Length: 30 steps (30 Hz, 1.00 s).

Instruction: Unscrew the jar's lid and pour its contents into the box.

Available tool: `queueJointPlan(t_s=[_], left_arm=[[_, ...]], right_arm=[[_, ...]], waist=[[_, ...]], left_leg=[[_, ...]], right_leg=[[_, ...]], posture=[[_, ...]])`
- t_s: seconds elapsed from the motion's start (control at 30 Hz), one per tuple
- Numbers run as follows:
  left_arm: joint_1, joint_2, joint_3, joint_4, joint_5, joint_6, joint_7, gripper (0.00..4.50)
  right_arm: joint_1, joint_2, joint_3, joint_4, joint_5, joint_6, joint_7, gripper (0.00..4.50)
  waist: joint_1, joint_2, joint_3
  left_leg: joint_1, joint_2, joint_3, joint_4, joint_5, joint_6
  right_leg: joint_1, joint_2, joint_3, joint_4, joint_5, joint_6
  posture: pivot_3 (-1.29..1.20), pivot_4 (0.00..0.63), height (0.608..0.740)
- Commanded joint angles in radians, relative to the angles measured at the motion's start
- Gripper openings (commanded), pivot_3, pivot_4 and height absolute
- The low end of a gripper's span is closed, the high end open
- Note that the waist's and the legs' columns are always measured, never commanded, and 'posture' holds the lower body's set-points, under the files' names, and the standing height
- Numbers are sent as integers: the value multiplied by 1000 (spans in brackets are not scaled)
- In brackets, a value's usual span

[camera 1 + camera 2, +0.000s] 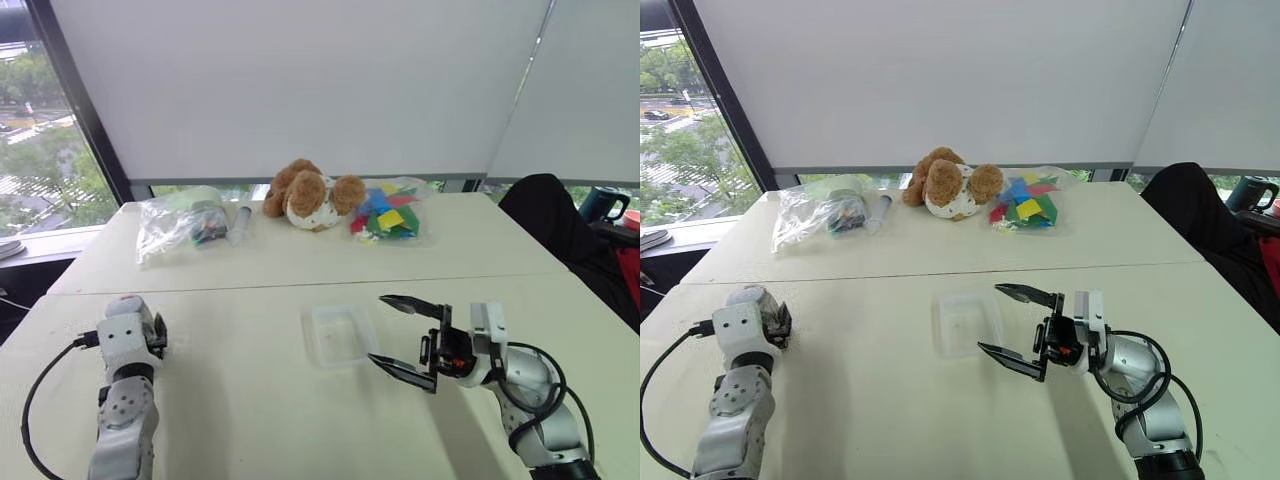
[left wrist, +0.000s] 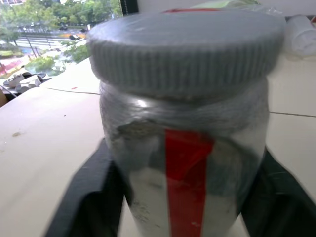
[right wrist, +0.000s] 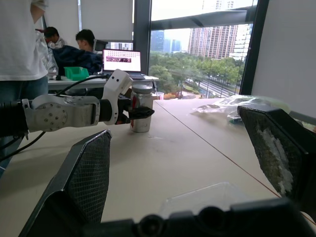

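— What are we looking at, biggest first?

— We are seeing the table (image 1: 250, 420), with the box (image 1: 338, 336) lying near its middle. Along the far side a teddy bear (image 1: 308, 195) is sitting between two clear bags (image 1: 182, 222).

— And the arms?

— The right gripper (image 1: 400, 335) is hanging just beside the box, its jaws spread wide and holding nothing. The left gripper (image 3: 140, 112) is clamping its fingers on the jar (image 2: 185, 163), which is standing upright on the table at our left, well apart from the box.

— The lid (image 2: 185, 49)?

— We are seeing it sitting on the jar.
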Motion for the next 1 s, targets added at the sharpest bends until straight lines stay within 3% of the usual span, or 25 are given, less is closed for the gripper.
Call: queueJointPlan(t_s=[0.03,0.13,0.2,0.37,0.53,0.7,1.0], left_arm=[[1,30,-1,-48,-15,-38,-50,2070],[8,91,-20,-92,-171,-117,-325,2070],[42,184,-68,-136,-246,-125,-557,2070],[74,401,-162,-258,-492,46,-977,2070],[-49,460,-272,-272,-534,149,-1105,2070],[-141,420,-364,-256,-500,162,-1142,2070],[-134,353,-426,-250,-449,124,-1144,2070]], right_arm=[[3,-20,-3,-75,5,34,-35,4500],[-12,-31,-3,-138,10,118,-105,4500],[-38,-49,11,-195,17,229,-174,4500],[-167,-67,63,-332,176,612,-341,4500],[-326,-55,142,-352,230,807,-389,4500],[-422,-17,226,-326,183,862,-407,4500],[-463,26,280,-309,121,892,-425,4500]], waist=[[0,0,0],[1,0,0],[0,0,0],[-6,5,2],[-2,5,2],[-5,5,2],[-23,5,2]], left_leg=[[0,0,0,0,0,0],[0,0,0,0,0,0],[-1,1,0,0,0,-1],[-3,5,1,-1,1,-2],[-6,5,-1,0,1,-1],[-9,2,-1,1,1,-1],[-11,3,-1,0,1,-1]], right_leg=[[0,0,0,0,0,0],[0,0,0,0,0,0],[-1,0,0,0,-2,-4],[-5,-1,1,-1,-1,-7],[-6,0,0,-2,-1,-7],[-8,1,0,-2,0,-6],[-11,3,0,0,2,-4]], posture=[[0,150,740],[0,150,740],[0,150,740],[0,150,740],[0,150,740],[0,150,740],[0,150,740]])
